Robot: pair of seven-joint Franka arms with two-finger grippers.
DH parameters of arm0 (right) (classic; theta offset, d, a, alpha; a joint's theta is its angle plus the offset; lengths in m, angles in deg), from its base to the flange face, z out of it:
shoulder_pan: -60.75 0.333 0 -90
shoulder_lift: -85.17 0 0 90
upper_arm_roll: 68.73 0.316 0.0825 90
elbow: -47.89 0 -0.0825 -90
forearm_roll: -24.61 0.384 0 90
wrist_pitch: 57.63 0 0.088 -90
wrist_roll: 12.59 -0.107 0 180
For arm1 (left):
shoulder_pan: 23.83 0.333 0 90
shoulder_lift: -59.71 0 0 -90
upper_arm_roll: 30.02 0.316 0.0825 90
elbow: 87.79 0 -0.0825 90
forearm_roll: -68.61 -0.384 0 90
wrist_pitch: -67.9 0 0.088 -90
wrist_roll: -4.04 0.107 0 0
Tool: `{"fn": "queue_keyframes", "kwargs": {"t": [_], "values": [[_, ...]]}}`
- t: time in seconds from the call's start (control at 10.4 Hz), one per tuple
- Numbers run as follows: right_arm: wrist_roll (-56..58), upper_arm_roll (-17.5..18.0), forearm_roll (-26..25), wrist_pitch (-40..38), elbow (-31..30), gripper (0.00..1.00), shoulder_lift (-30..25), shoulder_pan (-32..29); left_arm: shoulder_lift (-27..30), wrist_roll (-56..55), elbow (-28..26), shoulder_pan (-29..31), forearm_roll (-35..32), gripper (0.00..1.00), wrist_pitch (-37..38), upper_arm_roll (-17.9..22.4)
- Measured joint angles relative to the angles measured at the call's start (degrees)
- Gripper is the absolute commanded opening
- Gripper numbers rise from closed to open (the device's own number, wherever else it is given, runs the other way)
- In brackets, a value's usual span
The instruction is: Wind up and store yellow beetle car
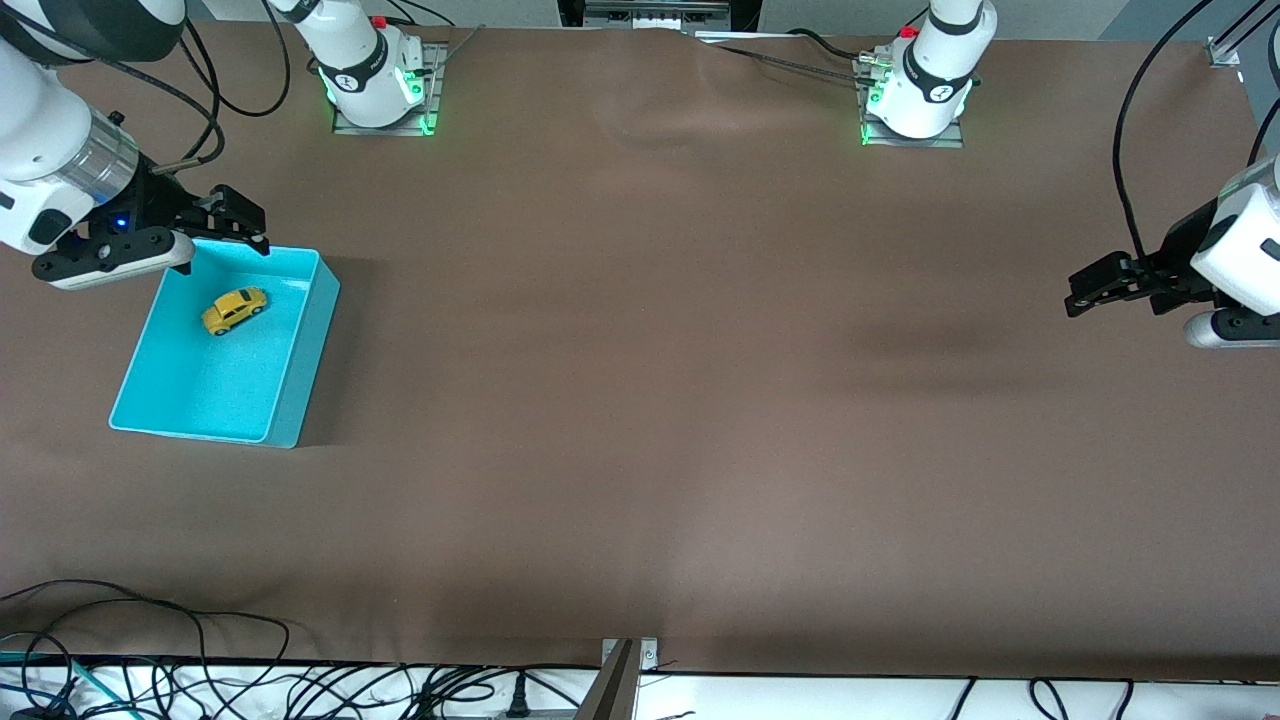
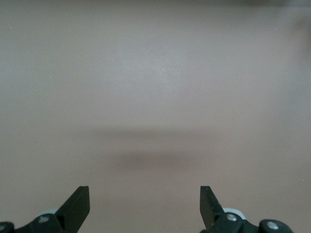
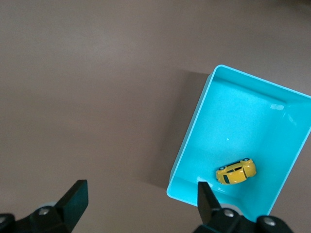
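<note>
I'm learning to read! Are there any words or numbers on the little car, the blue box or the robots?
Yellow beetle car: no words or numbers on it.
Turquoise bin: no words or numbers either.
Right arm's base: a small dark mark, too small to read.
Left arm's base: a small dark mark, too small to read.
Right gripper and left gripper: nothing to read.
</note>
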Motion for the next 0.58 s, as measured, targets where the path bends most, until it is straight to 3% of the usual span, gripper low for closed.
{"fn": "queue_keyframes", "kwargs": {"t": [0.39,0.58], "values": [[-1.09,-0.09,-0.14,-8.17,12.27,1.0,3.71,0.32,0.0,0.0,0.0,0.0,0.0,1.0,0.0,0.0],[-1.81,-0.14,-0.23,-8.9,13.82,1.0,5.4,0.33,0.0,0.0,0.0,0.0,0.0,1.0,0.0,0.0]]}}
